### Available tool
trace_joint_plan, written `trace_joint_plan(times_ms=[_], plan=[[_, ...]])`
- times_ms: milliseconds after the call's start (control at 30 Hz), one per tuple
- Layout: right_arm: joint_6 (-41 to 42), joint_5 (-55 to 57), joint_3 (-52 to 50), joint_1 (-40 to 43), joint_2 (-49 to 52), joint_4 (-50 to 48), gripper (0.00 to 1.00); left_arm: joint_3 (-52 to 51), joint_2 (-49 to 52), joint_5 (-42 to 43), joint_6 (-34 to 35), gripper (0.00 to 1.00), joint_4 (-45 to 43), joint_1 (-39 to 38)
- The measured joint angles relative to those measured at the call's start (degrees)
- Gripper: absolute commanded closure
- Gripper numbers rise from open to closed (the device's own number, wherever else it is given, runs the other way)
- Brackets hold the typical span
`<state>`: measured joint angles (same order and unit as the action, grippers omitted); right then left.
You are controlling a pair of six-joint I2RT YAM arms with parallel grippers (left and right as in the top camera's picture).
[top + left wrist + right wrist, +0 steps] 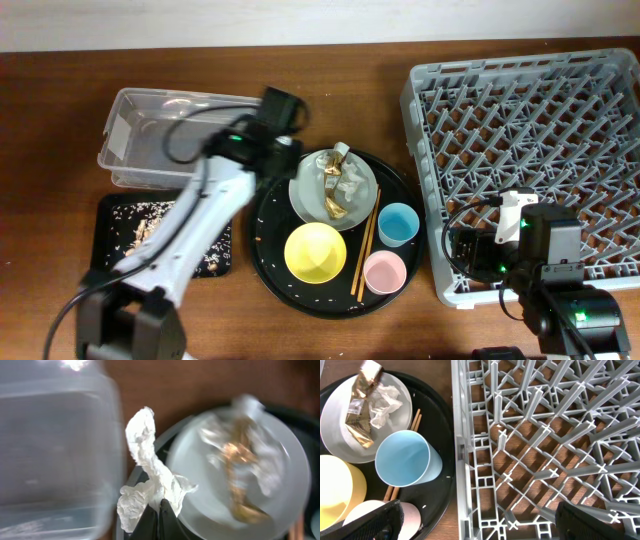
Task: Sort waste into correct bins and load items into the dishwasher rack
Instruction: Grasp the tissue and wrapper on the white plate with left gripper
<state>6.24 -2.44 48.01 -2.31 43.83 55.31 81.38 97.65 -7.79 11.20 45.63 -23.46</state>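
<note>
My left gripper (159, 506) is shut on a crumpled white tissue (145, 460), held between the clear tub (50, 435) and the grey plate (210, 505). In the overhead view the gripper (284, 150) is at the plate's left rim. The plate (308, 195) holds a gold-brown foil wrapper (338, 203) and more tissue (333, 167). A yellow bowl (315, 250), blue cup (398, 223), pink cup (384, 271) and chopsticks (365, 245) lie on the round black tray. My right gripper (485, 525) is open and empty over the dishwasher rack's (540, 130) front-left corner.
The clear tub (150, 130) stands at the back left. The shallow black tray (115, 225) in front of it holds food scraps and pale crumbs. The round black tray (268, 235) sits between the tub and the rack.
</note>
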Motion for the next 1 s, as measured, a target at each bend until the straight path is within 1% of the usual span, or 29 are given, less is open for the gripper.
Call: trace_joint_plan(times_ms=[33,67,133,167,200,233,300,333,367,433,500,533,633,767,800,833,867,900,933,967,1000], plan=[[0.0,0.0,0.0,0.0,0.0,0.0,0.02,0.1,-0.7,-0.3,0.0,0.99,0.0,3.2],[0.0,0.0,0.0,0.0,0.0,0.0,0.02,0.1,-0.7,-0.7,0.0,0.89,0.0,5.0],[0.0,0.0,0.0,0.0,0.0,0.0,0.02,0.1,-0.6,-0.6,0.1,0.59,-0.4,8.6],[0.0,0.0,0.0,0.0,0.0,0.0,0.02,0.1,-0.6,-0.7,0.1,0.41,-1.0,10.4],[0.0,0.0,0.0,0.0,0.0,0.0,0.02,0.1,-0.6,-0.7,0.0,0.33,-1.2,12.0],[0.0,0.0,0.0,0.0,0.0,0.0,0.02,0.1,-0.6,-0.8,0.0,0.32,-1.3,13.8],[0.0,0.0,0.0,0.0,0.0,0.0,0.02,0.1,-0.6,0.1,0.2,0.32,-1.3,14.4],[0.0,0.0,0.0,0.0,0.0,0.0,0.02,0.1,-0.6,1.7,0.2,0.32,-1.3,14.3],[0.0,0.0,0.0,0.0,0.0,0.0,0.02,0.1,-0.6,6.0,0.2,0.32,-1.6,13.7],[0.0,0.0,0.0,0.0,0.0,0.0,0.02,0.1,-0.6,11.1,0.2,0.32,-2.8,11.6],[0.0,0.0,0.0,0.0,0.0,0.0,0.02,0.1,-0.6,13.7,0.2,0.3,-5.2,7.6],[0.0,0.0,0.0,0.0,0.0,0.0,0.02,0.1,-0.5,15.2,0.2,0.28,-6.7,4.3],[0.0,0.0,0.0,0.0,0.0,0.0,0.02,0.1,2.7,16.7,0.2,0.28,-10.8,-1.6],[0.0,0.0,0.0,0.0,0.0,0.0,0.02,0.1,13.3,17.1,0.2,0.28,-13.6,-6.4],[0.0,0.0,0.0,0.0,0.0,0.0,0.02,0.1,15.1,17.1,0.2,0.38,-13.7,-7.0],[0.0,0.0,0.0,0.0,0.0,0.0,0.02,0.1,17.2,17.3,0.2,0.58,-13.7,-7.3],[0.0,0.0,0.0,0.0,0.0,0.0,0.02,0.0,18.6,17.3,0.2,0.71,-13.7,-7.3],[0.0,0.0,0.0,0.0,0.0,0.0,0.01,0.0,19.1,17.3,0.3,0.81,-13.6,-7.3],[0.0,0.0,0.0,0.0,0.0,0.0,0.02,0.0,19.3,17.3,0.3,0.96,-13.4,-7.3],[0.0,0.0,0.0,0.0,0.0,0.0,0.02,0.0,19.3,17.3,0.3,0.99,-13.4,-7.3],[0.0,0.0,0.0,0.0,0.0,0.0,0.02,0.0,19.3,17.3,0.4,0.99,-13.4,-7.3]])
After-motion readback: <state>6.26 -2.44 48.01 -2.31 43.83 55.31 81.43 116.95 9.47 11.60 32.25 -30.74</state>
